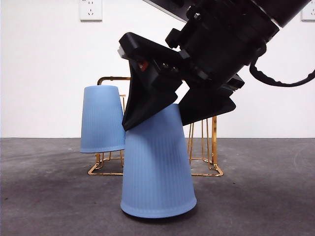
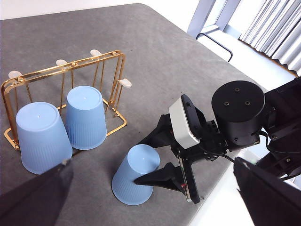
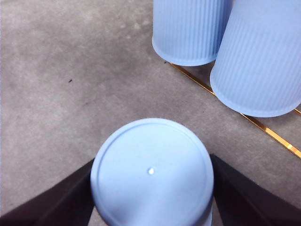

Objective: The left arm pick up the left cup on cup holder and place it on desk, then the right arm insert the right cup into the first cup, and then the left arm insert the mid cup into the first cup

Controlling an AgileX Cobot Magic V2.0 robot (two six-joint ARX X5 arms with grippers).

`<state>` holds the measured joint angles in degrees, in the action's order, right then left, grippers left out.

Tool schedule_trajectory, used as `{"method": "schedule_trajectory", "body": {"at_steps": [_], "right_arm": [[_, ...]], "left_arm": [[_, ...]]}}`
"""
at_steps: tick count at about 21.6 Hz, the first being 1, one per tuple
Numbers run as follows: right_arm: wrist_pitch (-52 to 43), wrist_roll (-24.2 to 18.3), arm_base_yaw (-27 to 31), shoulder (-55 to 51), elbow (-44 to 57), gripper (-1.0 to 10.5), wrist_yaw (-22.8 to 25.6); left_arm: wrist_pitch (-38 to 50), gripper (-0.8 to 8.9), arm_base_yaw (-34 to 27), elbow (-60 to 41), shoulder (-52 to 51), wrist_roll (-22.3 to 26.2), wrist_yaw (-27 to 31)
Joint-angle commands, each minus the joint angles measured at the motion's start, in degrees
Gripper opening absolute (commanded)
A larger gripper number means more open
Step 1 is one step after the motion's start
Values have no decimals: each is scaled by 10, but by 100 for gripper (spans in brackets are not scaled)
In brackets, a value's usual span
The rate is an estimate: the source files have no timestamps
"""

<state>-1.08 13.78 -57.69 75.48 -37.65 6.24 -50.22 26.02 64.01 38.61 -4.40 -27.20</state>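
Right hand (image 1: 177, 110) tilts over the upside-down blue cup (image 1: 157, 167) on the desk (image 1: 49, 196), seemingly pinching it.

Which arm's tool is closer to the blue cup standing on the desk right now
Right. The right tool straddles the top of the cup on the desk, a jaw on each side. The left tool sits farther away, high off to the left.

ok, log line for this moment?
right gripper: clamps tilted blue cup on desk | left gripper: open, waiting | cup holder: two cups
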Motion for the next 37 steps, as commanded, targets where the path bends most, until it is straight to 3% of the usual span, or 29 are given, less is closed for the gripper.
{"method": "schedule_trajectory", "body": {"at_steps": [1,6,11,14,18,29,37], "right_arm": [[-8,9,-7,6,-5,371,2],[14,24,-6,-28,-25,455,-5],[241,-3,-6,-132,-150,455,-41],[378,-27,-6,-183,-242,455,-47],[478,-42,-6,-235,-317,455,-46],[517,-27,-5,-319,-328,455,28],[537,-27,-5,-326,-328,455,33]], "left_arm": [[5,564,2,12,2,6,0],[5,564,2,12,3,8,8],[5,564,2,12,12,10,84],[5,564,2,12,37,16,94],[6,563,2,12,80,24,94],[29,563,2,12,186,44,126],[97,563,-2,12,301,64,128]]}}
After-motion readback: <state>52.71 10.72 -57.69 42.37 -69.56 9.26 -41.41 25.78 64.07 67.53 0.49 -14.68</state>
